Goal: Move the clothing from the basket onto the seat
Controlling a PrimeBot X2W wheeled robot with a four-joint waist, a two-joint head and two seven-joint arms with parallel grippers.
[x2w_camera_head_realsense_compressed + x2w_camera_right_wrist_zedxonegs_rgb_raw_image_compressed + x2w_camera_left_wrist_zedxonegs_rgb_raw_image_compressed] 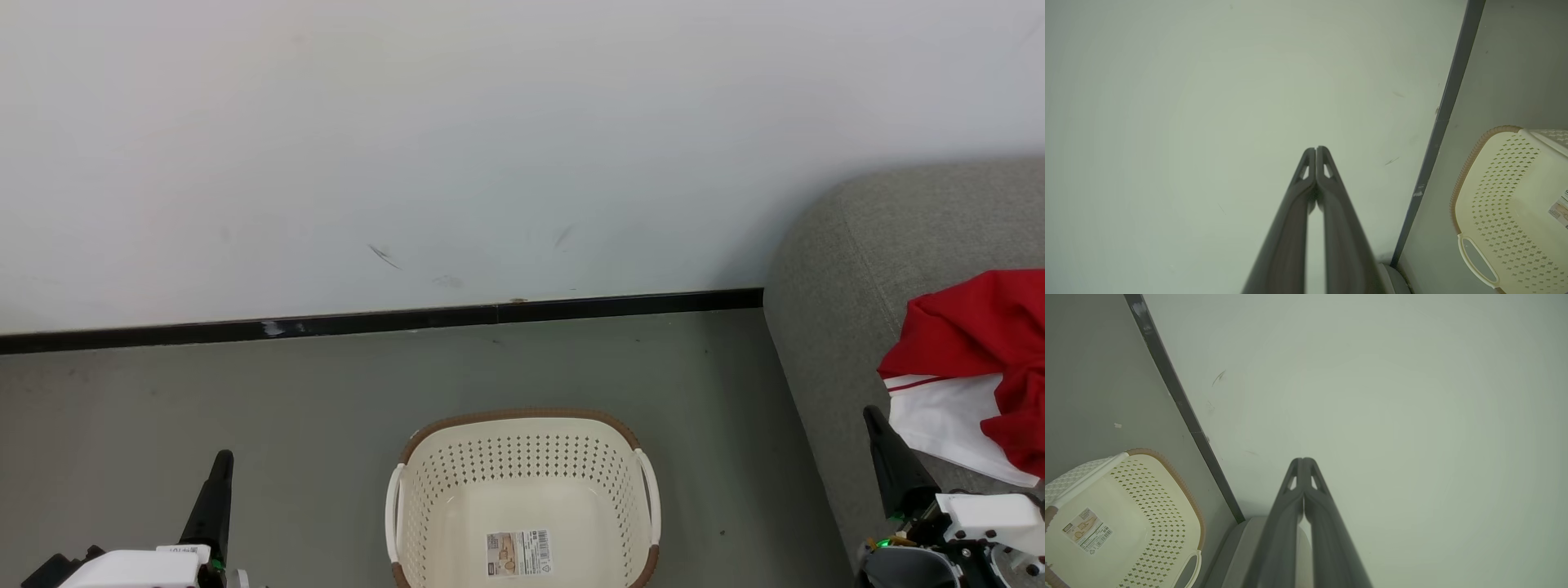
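grey floor (163, 408) meeting white wall (408, 122) | basket (522, 457) sitting on floor, front cut off | clothes (980, 351) lying near seat (841, 269) left edge, partly cut off | left gripper (221, 457) and right gripper (870, 412) both pinching closed, holding nothing

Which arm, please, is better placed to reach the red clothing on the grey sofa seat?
Probably right: the right gripper is beside the red fabric clothing; the left gripper is beyond the cream basket.
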